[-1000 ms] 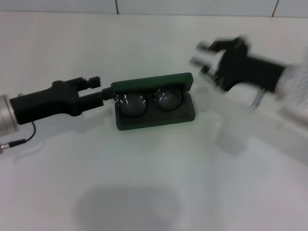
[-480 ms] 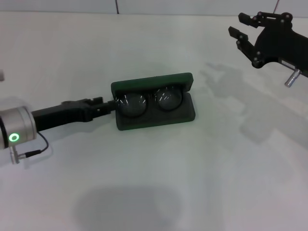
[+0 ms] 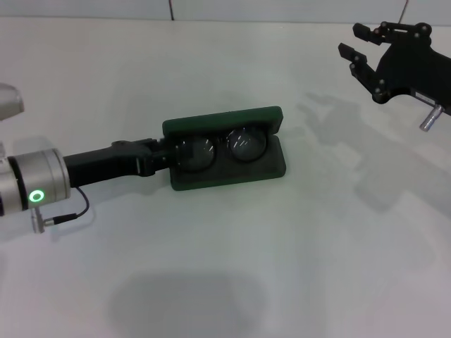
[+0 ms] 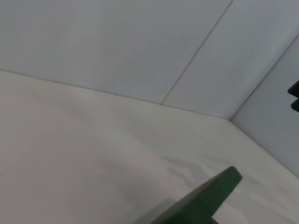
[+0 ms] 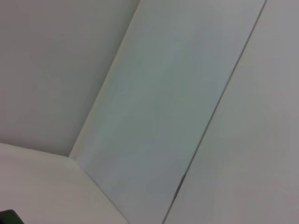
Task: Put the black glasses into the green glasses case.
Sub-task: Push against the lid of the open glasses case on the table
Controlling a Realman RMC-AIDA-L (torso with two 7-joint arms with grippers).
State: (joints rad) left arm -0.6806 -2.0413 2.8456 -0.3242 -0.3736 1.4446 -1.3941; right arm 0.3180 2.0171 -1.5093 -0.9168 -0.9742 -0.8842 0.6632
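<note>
A pale surface was seen under a light panelled wall, with the green glasses case lying open near its middle. The black glasses were found mostly inside, both lenses resting in the dark lining, the lid standing behind them. So the placing could be judged nearly done; the glasses' left end still looked to need pushing in.

Against half a second earlier, the left pincer was found pushed closer in at the case's left end, which its fingers had already reached by then. How far its fingers were parted could not be told, since they merged with the dark case, and whether anything was gripped could not be told either. It was probably steadying the case or nudging a temple arm home.

The right pincer was seen lifted well clear at the far right, fingers spread and empty, scarcely shifted in that half second after the fast blurred swing a second ago. It seemed to be parked.
</note>
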